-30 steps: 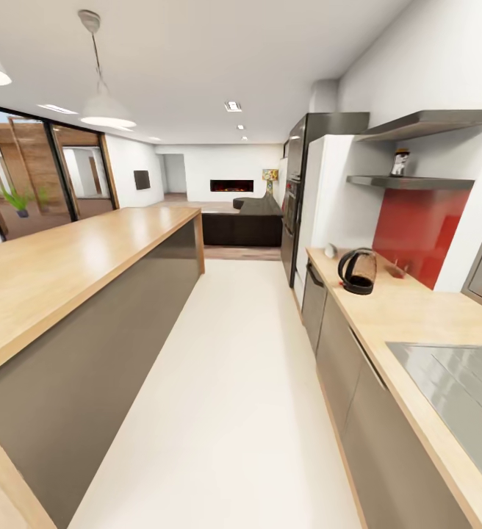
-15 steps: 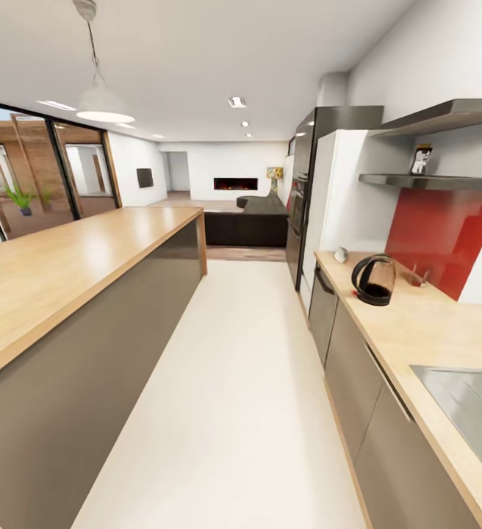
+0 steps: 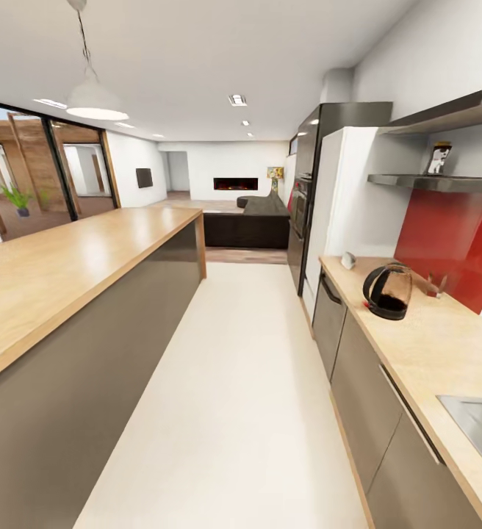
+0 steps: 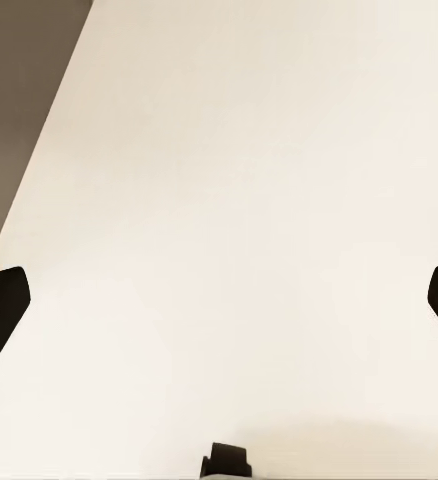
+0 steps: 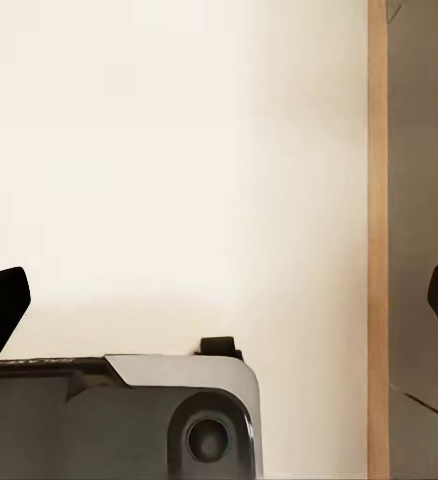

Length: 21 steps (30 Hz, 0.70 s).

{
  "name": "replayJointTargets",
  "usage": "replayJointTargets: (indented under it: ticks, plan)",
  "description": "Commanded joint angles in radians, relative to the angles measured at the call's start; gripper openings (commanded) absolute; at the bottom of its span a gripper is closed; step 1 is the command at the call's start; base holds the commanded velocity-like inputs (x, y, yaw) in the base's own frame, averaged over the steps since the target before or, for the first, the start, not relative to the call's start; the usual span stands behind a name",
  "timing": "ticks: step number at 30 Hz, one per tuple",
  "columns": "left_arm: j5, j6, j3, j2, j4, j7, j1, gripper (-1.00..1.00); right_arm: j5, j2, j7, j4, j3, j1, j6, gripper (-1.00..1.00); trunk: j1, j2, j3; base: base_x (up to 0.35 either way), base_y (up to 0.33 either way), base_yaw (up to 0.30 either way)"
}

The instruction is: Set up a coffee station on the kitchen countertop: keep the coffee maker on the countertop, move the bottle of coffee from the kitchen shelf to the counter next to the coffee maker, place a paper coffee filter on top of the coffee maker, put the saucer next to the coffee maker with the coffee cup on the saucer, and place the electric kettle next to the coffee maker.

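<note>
Holding both grippers spread wide over pale floor, left gripper and right gripper, I see the electric kettle upright on the kitchen countertop, the bottle of coffee on the shelf above.

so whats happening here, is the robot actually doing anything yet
Nothing is being handled right now. The robot stands in the aisle between the wooden island and the kitchen countertop, looking down the kitchen. The electric kettle sits on that countertop near the red backsplash, and a small item, too blurred to identify, stands on the lower wall shelf. Both wrist views look down at pale floor, with the left gripper and right gripper jaws spread wide and holding nothing.
</note>
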Motion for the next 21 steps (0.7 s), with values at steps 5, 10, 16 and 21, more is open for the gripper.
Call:
replayJointTargets:
  ticks: [5,10,16,21]
  plan:
    - [-0.001,-0.004,0.002,0.000,0.001,-0.001,-0.001,1.00,0.001,0.000,-0.001,0.001,-0.003,0.000,-0.003,1.00,0.001,-0.001,-0.001,0.334,0.000,0.000]
    - [-0.001,-0.004,0.003,0.000,0.001,-0.001,-0.001,1.00,0.001,0.000,-0.002,0.001,-0.003,0.000,-0.003,1.00,0.001,-0.001,-0.001,0.334,0.000,0.000]
    - [-0.001,-0.004,0.004,0.000,0.001,0.001,-0.001,1.00,0.001,0.000,-0.002,0.002,-0.003,0.000,-0.003,1.00,0.001,-0.001,-0.001,0.334,0.000,0.000]
    - [0.000,-0.003,0.004,0.001,0.001,0.001,-0.001,1.00,0.001,0.000,-0.002,0.002,-0.003,0.000,-0.003,1.00,0.001,-0.001,-0.001,0.334,0.000,0.000]
